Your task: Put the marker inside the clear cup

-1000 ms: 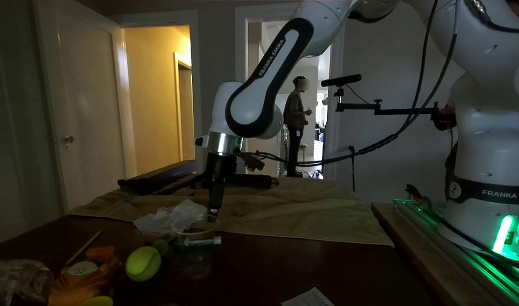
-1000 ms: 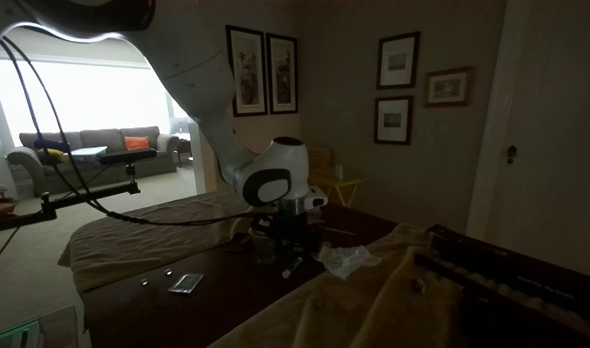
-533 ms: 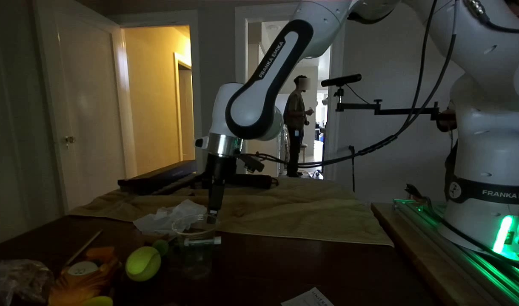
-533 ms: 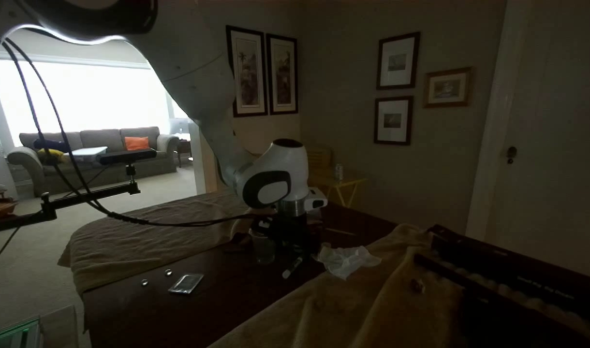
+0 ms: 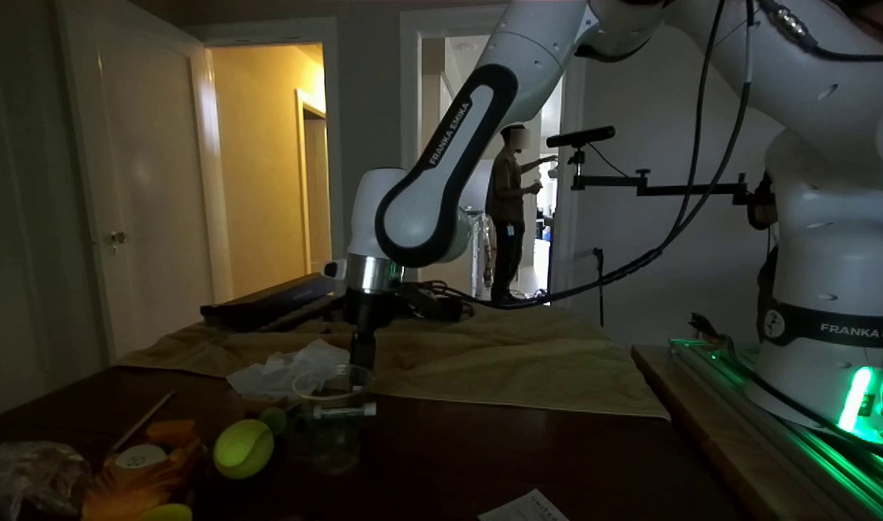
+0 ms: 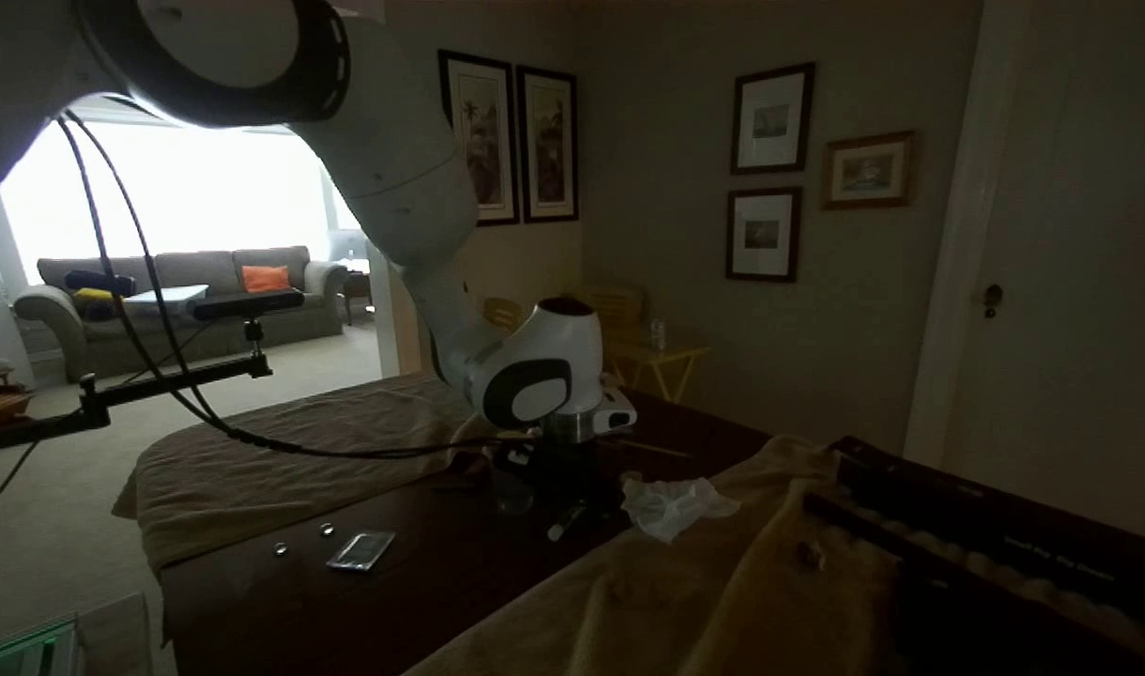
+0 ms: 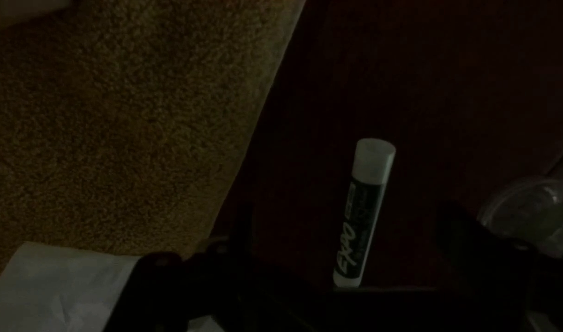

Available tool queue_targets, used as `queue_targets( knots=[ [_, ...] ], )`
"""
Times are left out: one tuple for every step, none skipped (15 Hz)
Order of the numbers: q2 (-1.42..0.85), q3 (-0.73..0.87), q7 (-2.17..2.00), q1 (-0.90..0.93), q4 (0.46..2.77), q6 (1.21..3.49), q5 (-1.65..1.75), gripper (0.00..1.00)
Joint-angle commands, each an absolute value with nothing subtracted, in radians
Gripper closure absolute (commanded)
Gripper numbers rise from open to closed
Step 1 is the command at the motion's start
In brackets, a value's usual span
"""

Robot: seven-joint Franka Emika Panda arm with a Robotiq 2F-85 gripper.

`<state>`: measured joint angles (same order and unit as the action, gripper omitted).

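Note:
The marker, an Expo with white ends and a dark label, lies on the dark table. It shows in the wrist view (image 7: 364, 207) and in both exterior views (image 5: 370, 409) (image 6: 565, 526). My gripper (image 7: 348, 223) is open, with one finger on each side of the marker and a gap to both; its fingers are very dark. In an exterior view the gripper (image 5: 362, 375) points down, low over the table behind the cup. The clear cup (image 5: 333, 452) stands upright beside the marker. In the wrist view the cup (image 7: 526, 203) is partly hidden behind the right finger.
Crumpled white tissue (image 5: 297, 370) lies beside the gripper, near a tan towel (image 5: 499, 369). A yellow-green ball (image 5: 244, 449), an orange object (image 5: 152, 463) and a thin stick (image 5: 143, 421) lie past the cup. A silver packet (image 6: 361, 550) and a long dark case (image 6: 985, 535) also show.
The arm has lowered, bringing the gripper down closer to the table around the marker. The marker and the cup have not moved. The person in the doorway has raised an arm.

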<state>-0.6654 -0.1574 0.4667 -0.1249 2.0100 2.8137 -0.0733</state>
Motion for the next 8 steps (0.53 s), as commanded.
queue_targets(
  knots=[
    [-0.726,-0.146,0.39,-0.094,1.924,2.793,-0.034,0.0],
    [-0.731,-0.139,0.363,-0.08,1.915,2.794,-0.037,0.0],
    [-0.732,-0.132,0.326,-0.064,1.91,2.795,-0.044,0.0],
    [-0.732,-0.129,0.293,-0.053,1.906,2.789,-0.051,0.0],
    [-0.727,-0.119,0.258,-0.035,1.911,2.795,-0.049,0.0],
    [-0.727,-0.121,0.24,-0.028,1.912,2.798,-0.051,0.0],
    [-0.726,-0.118,0.222,-0.02,1.909,2.797,-0.051,0.0],
    [-0.729,-0.109,0.204,-0.01,1.905,2.805,-0.047,0.0]
  ],
)
